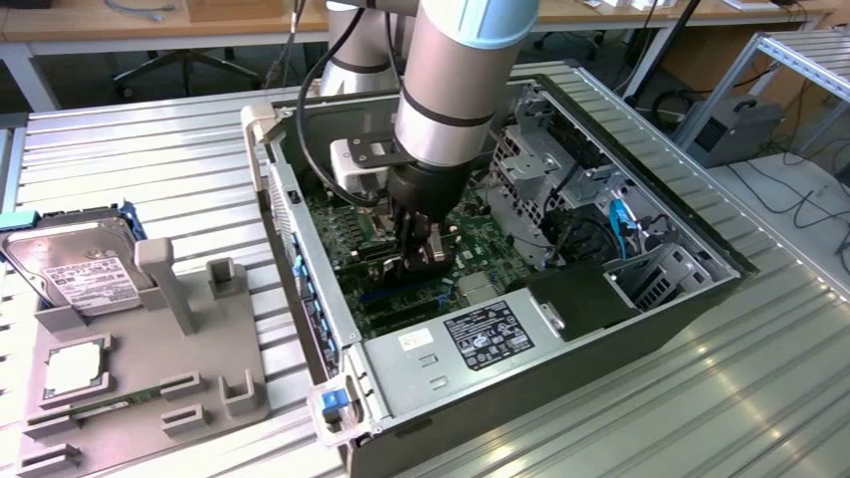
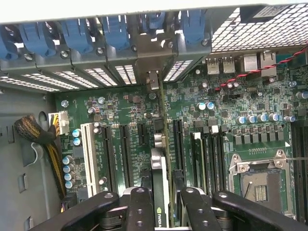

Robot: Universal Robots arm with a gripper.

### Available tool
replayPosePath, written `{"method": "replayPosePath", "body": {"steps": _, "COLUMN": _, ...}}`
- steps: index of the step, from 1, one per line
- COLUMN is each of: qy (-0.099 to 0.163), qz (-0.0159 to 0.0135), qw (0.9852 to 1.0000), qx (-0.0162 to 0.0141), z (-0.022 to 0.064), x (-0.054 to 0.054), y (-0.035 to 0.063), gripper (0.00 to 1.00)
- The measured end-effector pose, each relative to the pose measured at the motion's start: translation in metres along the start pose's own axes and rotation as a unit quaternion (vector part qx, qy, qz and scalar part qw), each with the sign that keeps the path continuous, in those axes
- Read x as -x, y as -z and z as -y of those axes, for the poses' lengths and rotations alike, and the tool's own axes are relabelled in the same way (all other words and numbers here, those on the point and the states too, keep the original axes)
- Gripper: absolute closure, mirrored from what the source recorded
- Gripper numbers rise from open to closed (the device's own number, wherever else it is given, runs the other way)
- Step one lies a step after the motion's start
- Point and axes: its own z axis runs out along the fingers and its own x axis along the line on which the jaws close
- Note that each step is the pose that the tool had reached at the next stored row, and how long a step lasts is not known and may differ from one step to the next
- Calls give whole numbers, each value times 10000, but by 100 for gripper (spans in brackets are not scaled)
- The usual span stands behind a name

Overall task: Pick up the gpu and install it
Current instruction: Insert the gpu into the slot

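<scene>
the claw (image 2: 164,197) is clamped on the gpu (image 2: 159,166), which stands edge-on over the motherboard (image 2: 226,96) inside the open computer case (image 1: 465,408) (its silver bracket end points toward the blue clips (image 2: 77,33)), aligned along the motherboard's long expansion slots.

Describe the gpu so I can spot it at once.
Look inside the open computer case, under the arm. The pincer is shut on the gpu: a slim dark card held edge-on over the motherboard. Unlike the black slots beside it, it carries a small logo.
</scene>
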Motion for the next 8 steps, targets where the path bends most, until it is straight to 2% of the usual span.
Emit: {"method": "replayPosePath", "body": {"steps": 8, "qy": 1, "qz": -1, "qw": 10000, "qx": 0, "z": -17, "x": -2, "y": -15, "gripper": 73}}
